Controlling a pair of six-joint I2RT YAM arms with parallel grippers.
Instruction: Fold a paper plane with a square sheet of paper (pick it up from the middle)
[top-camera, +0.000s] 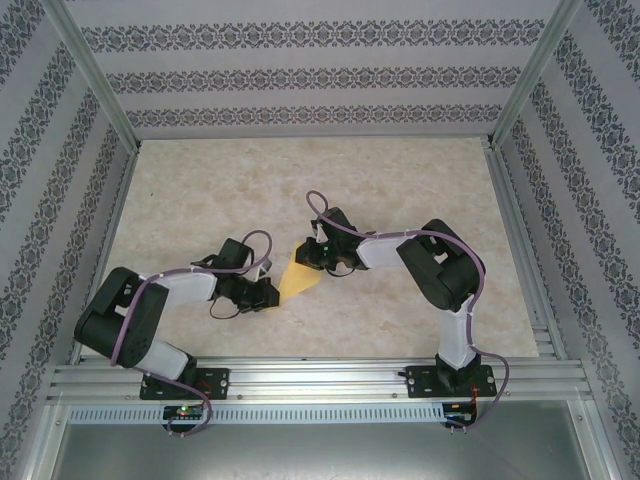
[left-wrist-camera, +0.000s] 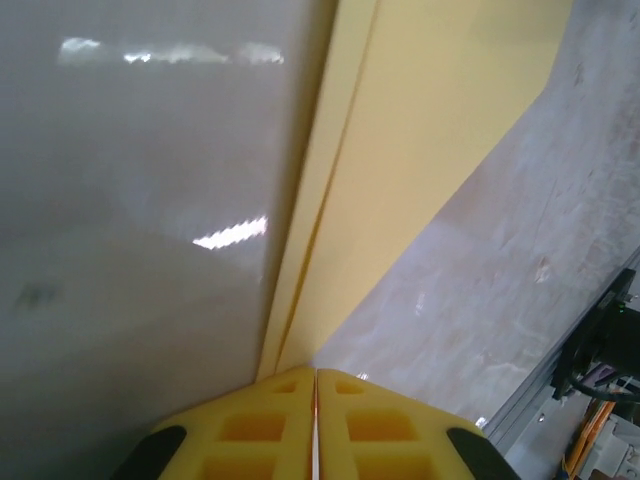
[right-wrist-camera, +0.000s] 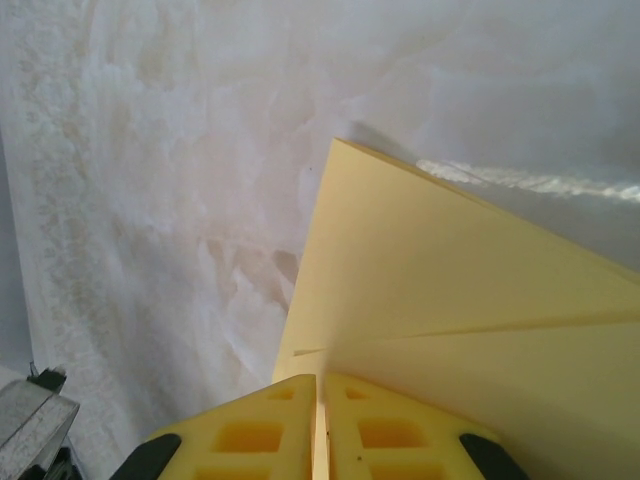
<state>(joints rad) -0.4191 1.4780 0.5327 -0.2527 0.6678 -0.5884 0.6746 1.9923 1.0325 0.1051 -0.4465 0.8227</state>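
The yellow sheet of paper (top-camera: 298, 277) is folded into a layered triangle with a pointed end and lies on the table near the middle. My left gripper (top-camera: 270, 291) presses along its lower left edge. In the left wrist view the yellow pads (left-wrist-camera: 260, 430) of the left gripper (left-wrist-camera: 316, 378) are pressed together on the paper (left-wrist-camera: 430, 150), which runs away in two thin layers. My right gripper (top-camera: 311, 254) holds the upper right end. In the right wrist view the right gripper (right-wrist-camera: 320, 385) is shut on the folded paper (right-wrist-camera: 450, 280), whose flaps spread out to the right.
The marbled tabletop (top-camera: 400, 180) lies open behind and to both sides of the arms. Aluminium rails (top-camera: 320, 380) run along the near edge, and patterned walls enclose the table. A rail with cables (left-wrist-camera: 600, 370) appears at the lower right of the left wrist view.
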